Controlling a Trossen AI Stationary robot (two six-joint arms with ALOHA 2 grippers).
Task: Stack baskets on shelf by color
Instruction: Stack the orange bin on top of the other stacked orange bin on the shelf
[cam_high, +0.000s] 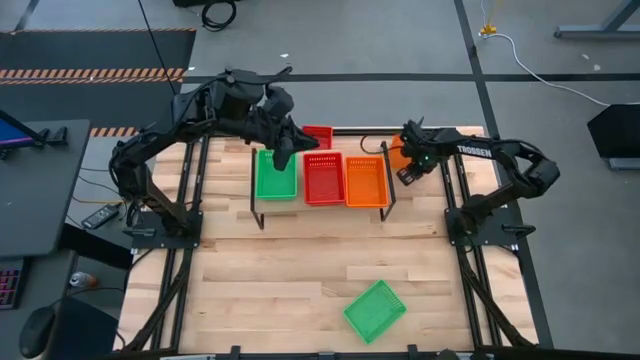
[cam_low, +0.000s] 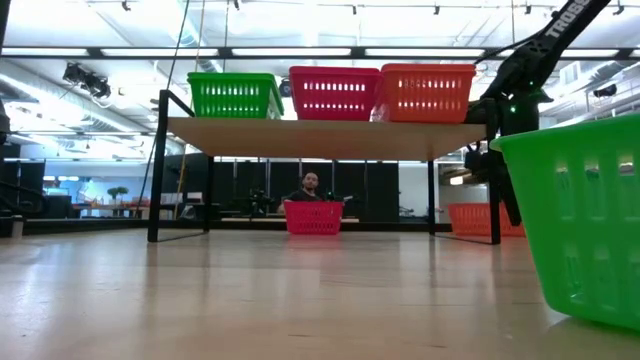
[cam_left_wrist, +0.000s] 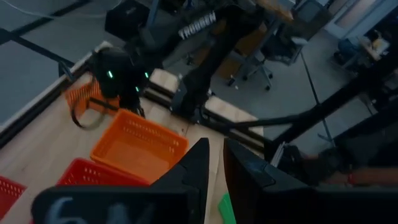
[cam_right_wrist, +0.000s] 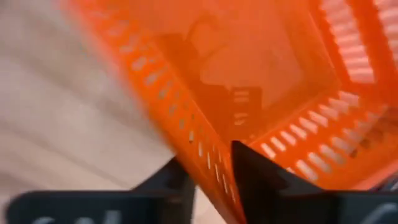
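Three baskets sit on the shelf. Right gripper pinches the wall of an orange basket beside the shelf's right end; left gripper, nearly closed and empty, hovers over the green basket.

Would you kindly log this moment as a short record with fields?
shelf: holds green basket, red basket, orange basket, side by side
behind shelf: second red basket on the table
table front: loose green basket
left claw: over the green basket on the shelf, fingers nearly together, nothing visibly held
right claw: beside the shelf's right end, fingers astride the wall of another orange basket
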